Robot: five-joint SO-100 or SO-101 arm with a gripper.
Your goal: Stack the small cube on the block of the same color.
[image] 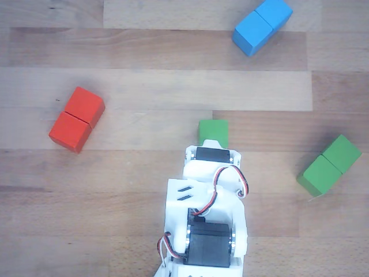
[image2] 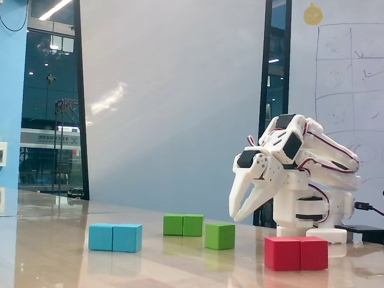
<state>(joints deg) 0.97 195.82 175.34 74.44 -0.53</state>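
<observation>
The small green cube (image: 213,130) lies on the wooden table just beyond my white wrist (image: 212,167), which hides its near edge and my fingers in the other view. In the fixed view the cube (image2: 219,236) sits on the table. My gripper (image2: 236,217) hangs just above and to the right of it, pointing down, with its tips together and nothing held. The green two-cube block (image: 330,165) lies apart at the right in the other view, and in the fixed view it (image2: 183,225) lies behind and left of the cube.
A red two-cube block (image: 76,119) lies at the left and a blue one (image: 262,26) at the top right. In the fixed view the red block (image2: 296,253) is nearest the camera and the blue block (image2: 115,237) is at the left. The arm's base (image2: 312,210) stands at the right.
</observation>
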